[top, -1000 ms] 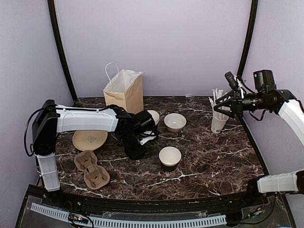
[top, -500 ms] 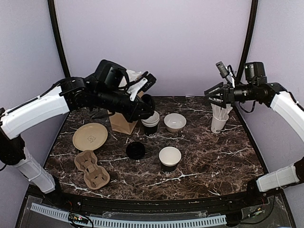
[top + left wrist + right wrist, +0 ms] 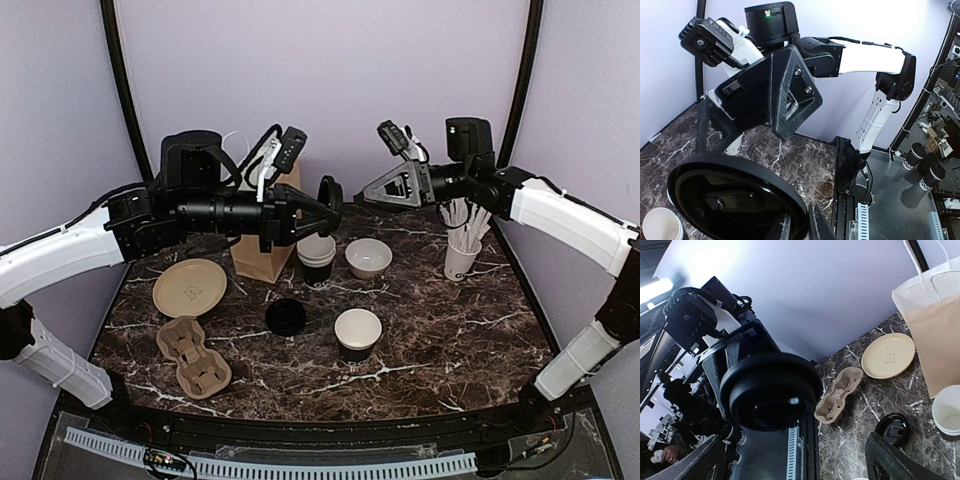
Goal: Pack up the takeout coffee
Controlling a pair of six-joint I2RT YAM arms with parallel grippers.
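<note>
An open black coffee cup [image 3: 357, 335] with a white inside stands without a lid at mid-table. More such cups [image 3: 317, 254] are stacked in front of the paper bag. My left gripper [image 3: 318, 205] is raised above the table and shut on the rim of a black dome lid [image 3: 328, 192] [image 3: 735, 200] [image 3: 770, 395]. My right gripper [image 3: 366, 194] [image 3: 795, 465] is open in mid-air, facing that lid from the right, a short gap away. A second black lid [image 3: 286, 316] [image 3: 892, 429] lies flat on the table.
A brown paper bag [image 3: 265, 255] stands at the back left, partly behind my left arm. A tan plate [image 3: 188, 287] and a cardboard cup carrier [image 3: 194, 357] lie at the left. A low white bowl [image 3: 368, 257] and a white cup of straws [image 3: 462, 252] stand towards the right.
My left arm has lifted a lid from the table and carried it up and right. My right arm has swung left from the straw cup towards the lid, and its jaws have opened wide.
</note>
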